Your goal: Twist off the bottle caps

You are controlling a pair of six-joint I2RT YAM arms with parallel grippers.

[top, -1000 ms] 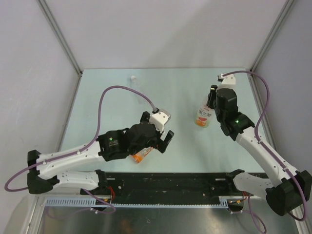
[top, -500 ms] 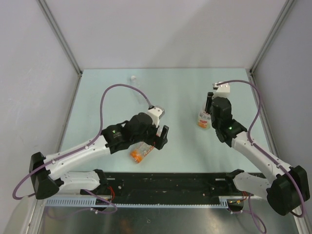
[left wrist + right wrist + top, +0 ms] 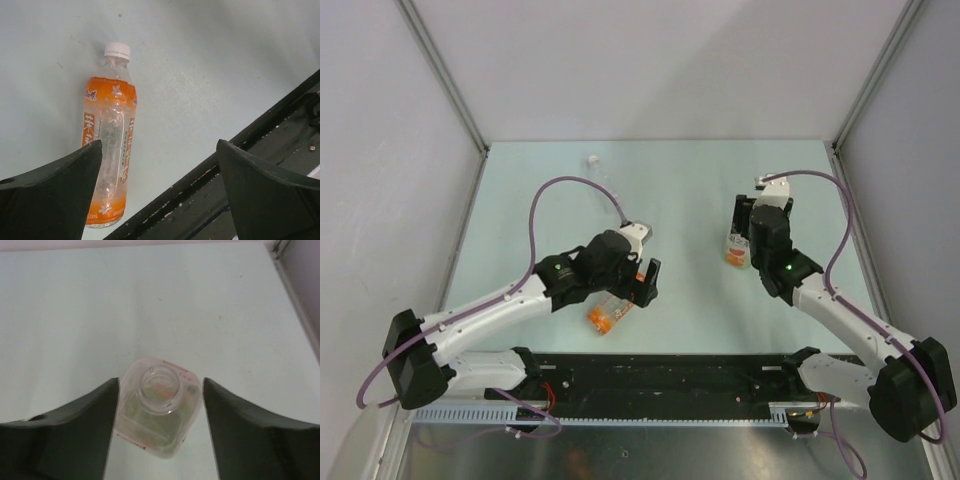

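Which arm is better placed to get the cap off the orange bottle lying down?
Left. The left claw, open, hangs right over the orange bottle, its white cap on. The right claw straddles a separate uncapped bottle.

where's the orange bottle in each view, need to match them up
Top external: the orange bottle lies on its side, low and left of centre, just beyond the black rail.
Left wrist: left of centre, its white cap towards the top.
Right wrist: not in it.
Shared landmark: the black rail, which runs diagonally at lower right in the left wrist view.
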